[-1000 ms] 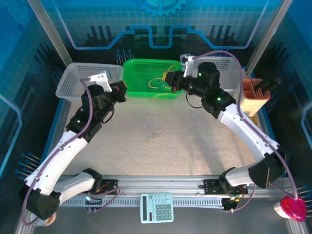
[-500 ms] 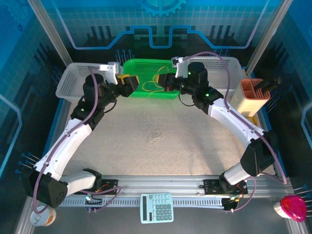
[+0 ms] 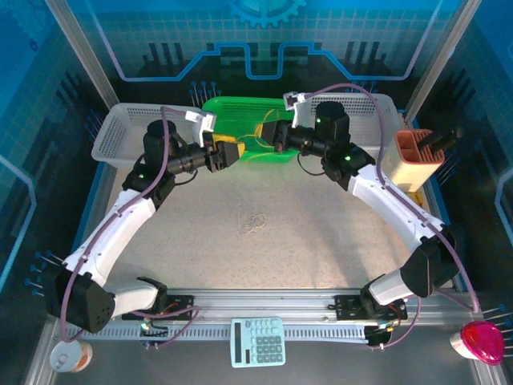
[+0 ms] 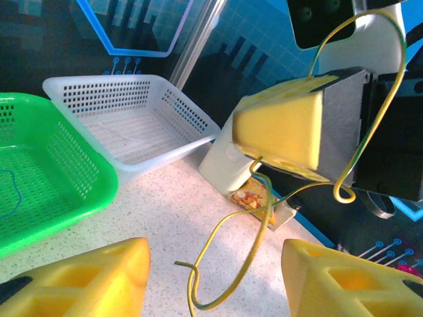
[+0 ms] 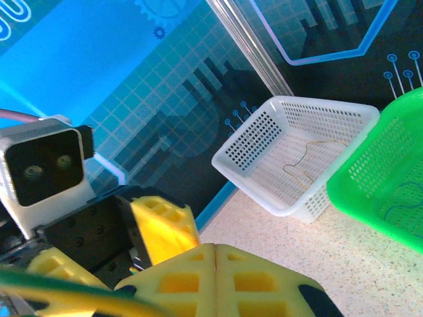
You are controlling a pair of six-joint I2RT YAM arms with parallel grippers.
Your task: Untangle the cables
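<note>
overhead from behind, wrist views share green basket (image 4: 66, 165)

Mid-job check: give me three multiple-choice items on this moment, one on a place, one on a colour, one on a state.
1. Where does the pale tangle lie? A) on the table B) in the green basket C) on the calculator
2. The cable in the right end effector is: A) red B) yellow C) black
3. The left end effector is: A) shut on a cable B) shut empty C) open
Key: A, it rests on the table between the arms; B, a yellow cord hangs from its shut pads; C, its fingers stand apart.
</note>
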